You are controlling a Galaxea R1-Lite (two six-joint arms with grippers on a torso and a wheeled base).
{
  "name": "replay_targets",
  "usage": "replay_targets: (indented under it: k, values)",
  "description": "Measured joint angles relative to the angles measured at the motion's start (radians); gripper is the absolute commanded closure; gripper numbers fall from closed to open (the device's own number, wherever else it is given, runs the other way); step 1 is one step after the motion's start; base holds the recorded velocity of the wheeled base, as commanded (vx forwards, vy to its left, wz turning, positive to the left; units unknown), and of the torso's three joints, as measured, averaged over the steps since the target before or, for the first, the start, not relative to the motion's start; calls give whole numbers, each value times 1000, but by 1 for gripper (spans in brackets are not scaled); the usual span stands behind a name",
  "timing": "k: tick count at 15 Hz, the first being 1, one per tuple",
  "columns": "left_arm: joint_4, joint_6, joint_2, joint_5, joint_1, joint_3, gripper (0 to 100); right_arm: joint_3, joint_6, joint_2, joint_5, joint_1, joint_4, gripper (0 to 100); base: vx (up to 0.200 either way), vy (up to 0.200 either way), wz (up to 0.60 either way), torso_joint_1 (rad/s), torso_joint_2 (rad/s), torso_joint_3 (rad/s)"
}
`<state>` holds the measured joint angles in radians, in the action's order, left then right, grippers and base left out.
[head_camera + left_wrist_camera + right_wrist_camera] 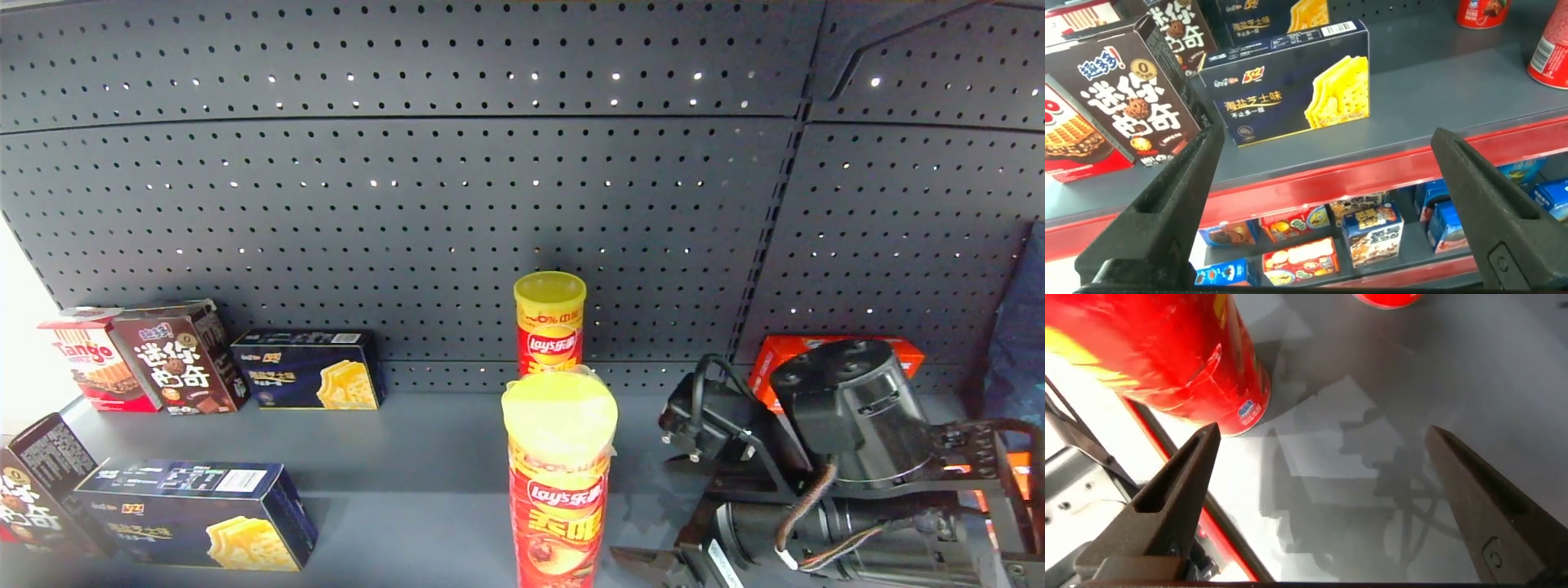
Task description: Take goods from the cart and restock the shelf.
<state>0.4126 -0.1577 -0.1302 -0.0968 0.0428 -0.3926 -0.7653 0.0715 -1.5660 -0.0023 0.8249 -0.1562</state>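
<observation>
The right gripper [1323,506] stands jaws apart beside the red, yellow-lidded cylindrical chip can [559,490]; the left gripper [1323,204] likewise stands apart.

red chip cans [558,490] with yellow lids, grey shelf [424,457]

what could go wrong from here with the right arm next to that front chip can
1. The open right gripper sits beside the tall front can, which stands near the shelf's front edge; a nudge could topple it off.
2. Falling backward, it could strike the rear can.
</observation>
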Motion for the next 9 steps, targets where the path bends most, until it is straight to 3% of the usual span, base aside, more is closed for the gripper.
replay_targets:
  k: [3,5,9]
  values:
    - [0,0,4,0,0,0,0,26,-49,106,-37,-29,1,0,0,0,0,0,0,0]
    - [3,0,7,0,0,0,0,45,-67,205,-52,-104,0,0,0,0,0,0,0,0]
    - [3,-1,9,0,0,0,0,137,-76,486,-53,-441,2,0,0,0,0,0,0,0]
